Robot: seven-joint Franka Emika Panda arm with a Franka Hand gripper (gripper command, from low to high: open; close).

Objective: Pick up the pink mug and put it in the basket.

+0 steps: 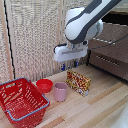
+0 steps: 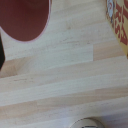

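The pink mug [image 1: 60,92] stands upright on the wooden table, between the red bowl and a printed box. My gripper [image 1: 70,64] hangs in the air above and behind the mug, well clear of it. Its dark-blue fingers are apart with nothing between them. The red mesh basket [image 1: 20,101] with a blue-grey rim sits at the exterior view's lower left, apart from the mug. In the wrist view a round pink-rimmed opening [image 2: 22,17] shows from above; it looks like the mug's mouth.
A low red bowl [image 1: 44,85] sits between basket and mug. A red and yellow printed box [image 1: 78,82] stands close to the mug on the exterior view's right and shows in the wrist view [image 2: 118,22]. A slatted screen and a dark cabinet [image 1: 107,50] stand behind.
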